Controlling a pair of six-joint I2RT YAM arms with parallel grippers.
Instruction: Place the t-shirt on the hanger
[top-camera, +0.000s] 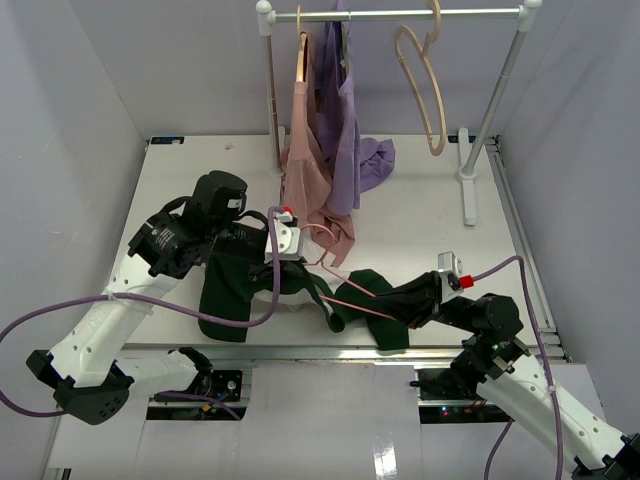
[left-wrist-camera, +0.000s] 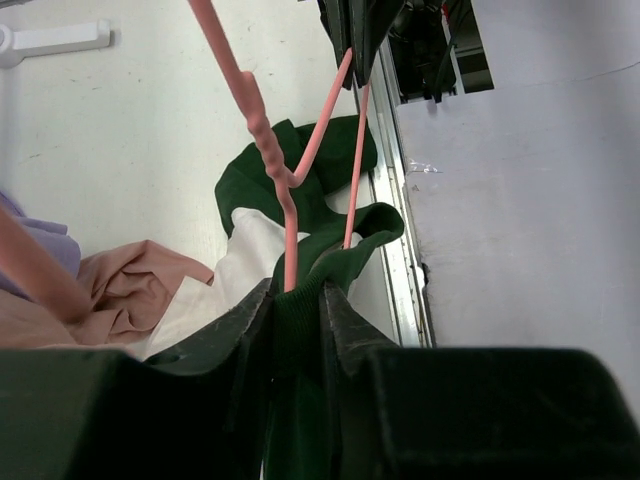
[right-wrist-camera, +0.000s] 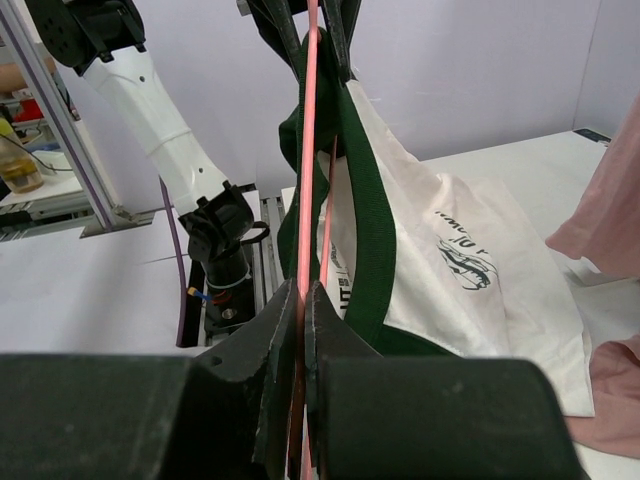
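We find the t-shirt (top-camera: 228, 300) bunched on the table (top-camera: 430, 215) at the lower centre of the overhead frame, near the front edge, between the two grippers. The left gripper (top-camera: 290, 252) sits over its upper edge, just left of centre. The right gripper (top-camera: 395, 305) lies at its right end, against a dark green sleeve. The hanger (right-wrist-camera: 308, 150) runs as a thin pink wire from one gripper to the other, above the shirt's right half.

Much of this is hard for us to read. From above the shirt is so crumpled that we cannot tell neck opening from sleeve, and the left arm covers part of it. We can trace only pieces of the hanger's outline there. In both wrist views the dark finger bodies fill the bottom of the frame and cut off what lies beneath them.

In the left wrist view, the left gripper's jaws stand narrow, with a fold of dark green fabric filling the gap and touching both fingers (left-wrist-camera: 250, 325). The pink wire drops into the same gap, and we cannot tell whether it is pinched too. In the right wrist view, the right gripper's jaws are pressed together on the hanger's wire, which rises up the middle of the frame beside a band of green trim. The shirt's cream front and its dark drawing hang to the right. A dusty-pink garment (right-wrist-camera: 610, 200) shows at the right edge.
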